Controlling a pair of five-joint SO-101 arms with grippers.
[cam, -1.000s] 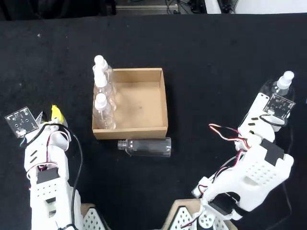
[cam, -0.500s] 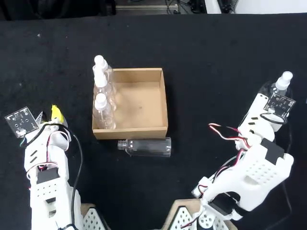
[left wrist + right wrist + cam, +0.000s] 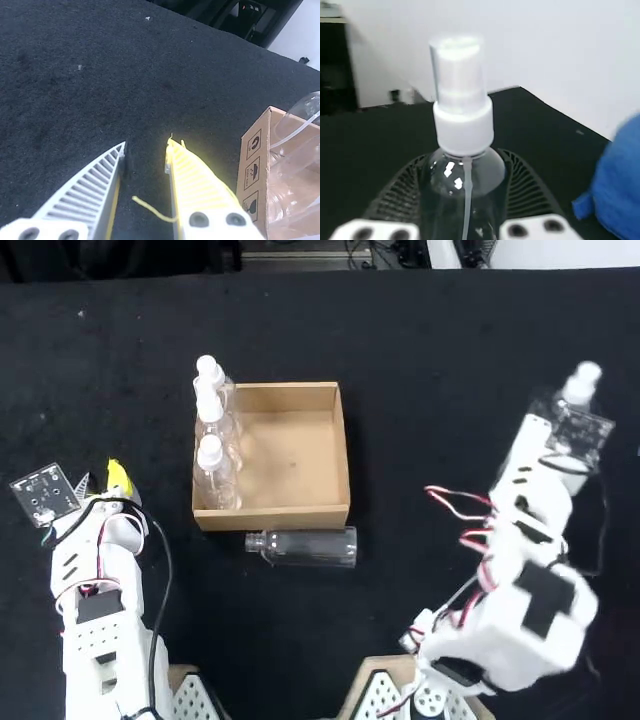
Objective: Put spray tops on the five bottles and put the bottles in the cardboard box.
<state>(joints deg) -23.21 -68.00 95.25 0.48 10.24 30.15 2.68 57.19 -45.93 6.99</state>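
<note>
Counter cloth (image 3: 450, 340) was black, wall (image 3: 560, 60) white; my right gripper (image 3: 462, 162) clamped a clear bottle (image 3: 451, 176) with white spray top (image 3: 461, 105); left gripper (image 3: 146, 145) gaped.

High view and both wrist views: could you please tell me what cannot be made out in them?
1. Held bottle: high view, body hidden under the arm's camera board; right wrist view, base cut off by the edge.
2. Boxed bottles: the left wrist view's edge cuts off all but part of their clear walls.
3. Blue thing: cut off by the right wrist view's edge; unidentifiable.
</note>
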